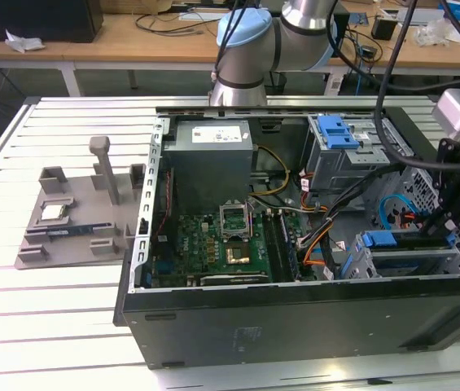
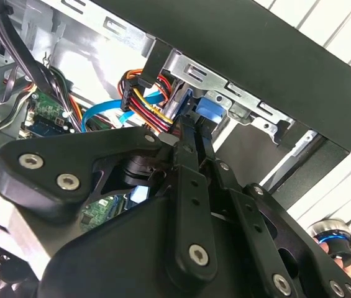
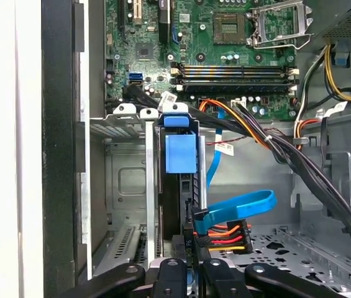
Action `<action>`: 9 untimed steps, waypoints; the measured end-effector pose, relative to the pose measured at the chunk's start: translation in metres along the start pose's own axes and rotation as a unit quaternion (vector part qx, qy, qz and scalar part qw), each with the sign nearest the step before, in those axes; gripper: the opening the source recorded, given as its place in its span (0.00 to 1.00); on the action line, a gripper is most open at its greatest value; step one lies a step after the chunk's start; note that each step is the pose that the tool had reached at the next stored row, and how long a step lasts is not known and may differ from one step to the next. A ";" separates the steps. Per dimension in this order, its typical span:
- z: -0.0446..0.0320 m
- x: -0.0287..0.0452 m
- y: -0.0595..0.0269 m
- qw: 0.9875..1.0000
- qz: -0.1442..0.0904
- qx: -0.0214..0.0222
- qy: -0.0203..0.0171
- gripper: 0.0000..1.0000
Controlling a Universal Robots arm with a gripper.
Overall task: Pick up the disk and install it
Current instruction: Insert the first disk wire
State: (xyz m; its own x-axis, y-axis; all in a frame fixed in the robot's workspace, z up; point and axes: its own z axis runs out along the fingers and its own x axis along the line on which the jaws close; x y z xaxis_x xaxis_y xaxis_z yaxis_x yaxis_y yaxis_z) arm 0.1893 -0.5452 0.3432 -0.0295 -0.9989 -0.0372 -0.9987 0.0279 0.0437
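White slatted worktop [image 1: 50, 326] carries the open PC case [image 1: 295, 326]. The disk [image 3: 180, 155] stands on edge in its bay beside the case wall, gripper [image 3: 191, 264] jaws clamped on it, cables crowding close.

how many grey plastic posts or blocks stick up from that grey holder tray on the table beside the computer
At least 5 show in the exterior view: a tall T-topped grey post near the grey plastic holder tray's middle, a low block toward the exterior view's left, another block nearest the open black computer case, and low blocks at the front. Smaller ones may be hidden.

A slatted white table [image 1: 67, 309] carries the open computer case [image 1: 295, 326] and grey fixture [image 1: 75, 220]
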 end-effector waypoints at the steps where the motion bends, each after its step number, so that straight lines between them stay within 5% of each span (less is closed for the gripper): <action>1: 0.0005 0.0000 0.0000 1.000 0.000 0.000 0.000 0.17; 9: -0.0003 -0.0014 0.0001 1.000 0.000 0.000 0.000 0.17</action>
State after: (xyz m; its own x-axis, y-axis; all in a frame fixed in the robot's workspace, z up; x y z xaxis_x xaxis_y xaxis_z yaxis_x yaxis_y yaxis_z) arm 0.1892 -0.5437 0.3436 -0.0296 -0.9989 -0.0374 -0.9986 0.0279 0.0440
